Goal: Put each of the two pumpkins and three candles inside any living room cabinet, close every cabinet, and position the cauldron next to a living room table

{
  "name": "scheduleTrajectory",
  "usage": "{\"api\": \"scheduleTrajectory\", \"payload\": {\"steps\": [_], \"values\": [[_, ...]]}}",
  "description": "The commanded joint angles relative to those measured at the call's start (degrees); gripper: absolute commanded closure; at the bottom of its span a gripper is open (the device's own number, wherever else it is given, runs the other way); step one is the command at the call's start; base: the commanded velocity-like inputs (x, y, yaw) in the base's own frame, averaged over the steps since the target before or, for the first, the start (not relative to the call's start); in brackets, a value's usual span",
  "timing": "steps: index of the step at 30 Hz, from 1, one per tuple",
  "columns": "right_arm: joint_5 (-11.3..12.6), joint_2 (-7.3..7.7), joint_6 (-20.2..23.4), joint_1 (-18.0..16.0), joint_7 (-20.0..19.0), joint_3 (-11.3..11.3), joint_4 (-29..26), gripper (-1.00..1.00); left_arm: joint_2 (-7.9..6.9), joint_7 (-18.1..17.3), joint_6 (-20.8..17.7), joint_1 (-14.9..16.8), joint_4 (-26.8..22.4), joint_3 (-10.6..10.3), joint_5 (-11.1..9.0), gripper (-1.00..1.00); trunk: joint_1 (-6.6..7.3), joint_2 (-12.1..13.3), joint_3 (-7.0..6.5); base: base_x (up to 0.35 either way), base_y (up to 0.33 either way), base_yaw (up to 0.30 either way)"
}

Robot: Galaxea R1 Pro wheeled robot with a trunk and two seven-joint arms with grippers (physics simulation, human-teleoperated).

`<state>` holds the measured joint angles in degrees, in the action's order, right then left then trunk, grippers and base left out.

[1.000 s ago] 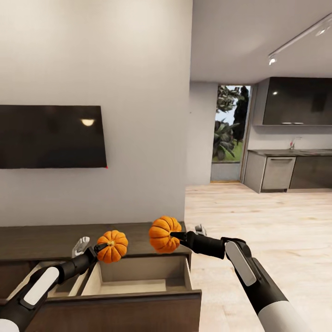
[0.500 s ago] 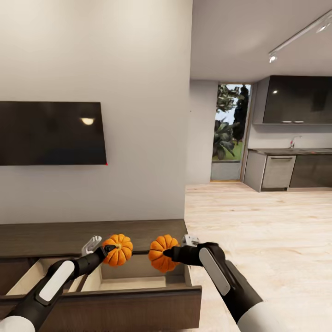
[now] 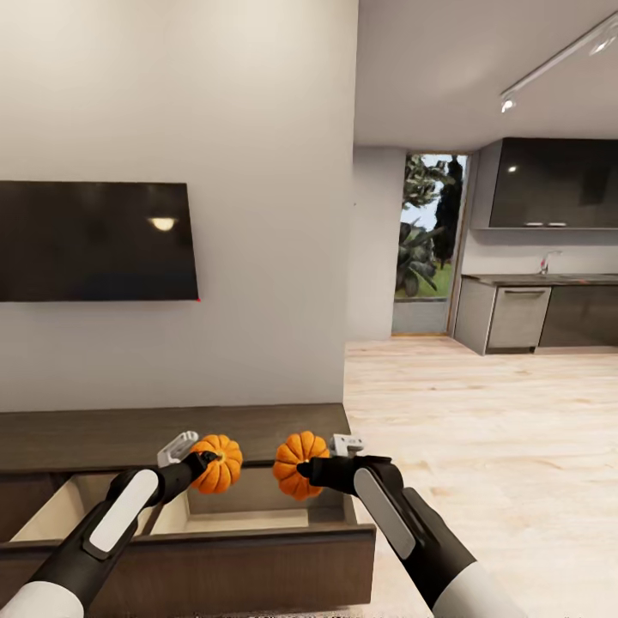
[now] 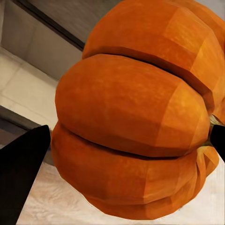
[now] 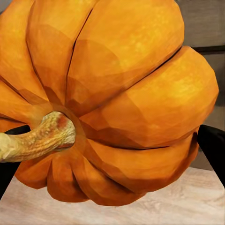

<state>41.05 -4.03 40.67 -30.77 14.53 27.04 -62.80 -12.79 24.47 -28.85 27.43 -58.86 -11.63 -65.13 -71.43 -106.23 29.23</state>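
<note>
the cabinet [image 3: 215,433], dark-brown wood with a flat top, has its pale-lined drawer [image 3: 249,520] pulled open. over the past second we have drawn both pumpkins lower and closer together above it; release looks near. left tool [image 3: 209,461] grips one ribbed orange pumpkin [image 3: 219,464], right tool [image 3: 302,468] clamps the other pumpkin [image 3: 296,463].

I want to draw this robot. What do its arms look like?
Both arms are black with long white panels and white upper parts. Each ends in a thin black tool, the left tool and the right tool, with a small light-grey block beside the wrist.
</note>
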Motion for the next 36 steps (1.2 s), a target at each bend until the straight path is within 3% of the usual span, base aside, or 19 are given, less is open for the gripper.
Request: {"api": "scheduleTrajectory", "payload": {"steps": [1, 7, 11, 13, 14, 16, 19, 25, 36], "values": [[0.64, 0.0, -0.08, -0.07, 0.53, 0.09, -0.06, 1.0, -0.06, 0.71, 0.64, 0.06, -0.12, -0.2, -0.71, 1.0, -0.22, -0.45, 0.25, 0.0, 0.0, 0.0], [0.69, -0.02, -2.81, -0.08, 0.24, 0.32, -0.12, 1.0, -0.14, 0.88, 3.18, 0.08, 0.3, -1.14, -0.7, 1.0, -1.54, -2.86, 1.33, 0.0, 0.0, 0.0], [0.77, 0.02, -5.82, -0.08, -0.04, 1.96, -0.72, 1.0, -0.35, 0.49, 4.17, 0.08, 0.5, -1.84, -0.63, 1.0, -2.42, -4.47, 2.05, 0.0, 0.0, 0.0], [0.78, 0.0, -6.19, -0.08, -0.12, 2.33, -0.89, 1.0, -0.24, 0.41, 4.39, 0.08, 0.55, -1.9, 1.29, 1.0, -2.86, -5.27, 2.41, 0.0, 0.0, 0.0], [0.79, -0.01, -6.25, -0.08, -0.11, 2.43, -0.95, 1.0, -0.13, 0.36, 4.49, 0.08, 0.57, -1.81, 3.97, 1.0, -3.08, -5.67, 2.6, 0.0, 0.0, 0.0], [0.83, 0.04, -6.23, -0.08, -0.13, 2.45, -0.95, 1.0, -0.03, 0.31, 4.58, 0.08, 0.58, -1.67, 6.9, 1.0, -3.08, -5.67, 2.7, 0.0, 0.0, 0.0], [0.88, 0.04, -6.16, -0.08, -0.18, 2.4, -0.93, 1.0, 0.28, 0.26, 4.65, 0.08, 0.21, -1.55, 8.44, 1.0, -3.08, -5.67, 2.93, 0.0, 0.0, 0.0], [0.96, 0.07, -6.25, -0.08, -0.16, 2.2, -0.92, 1.0, 0.63, 0.23, 4.68, 0.05, -0.2, -1.5, 9.62, 1.0, -3.08, -5.67, 3.47, 0.003, 0.035, 0.0], [1.03, 0.07, -6.39, -0.08, -0.24, 1.99, -0.97, 1.0, 0.69, 0.23, 4.68, 0.0, -0.19, -1.58, 9.76, 1.0, -3.08, -5.67, 3.82, 0.057, 0.122, -0.042]]}}
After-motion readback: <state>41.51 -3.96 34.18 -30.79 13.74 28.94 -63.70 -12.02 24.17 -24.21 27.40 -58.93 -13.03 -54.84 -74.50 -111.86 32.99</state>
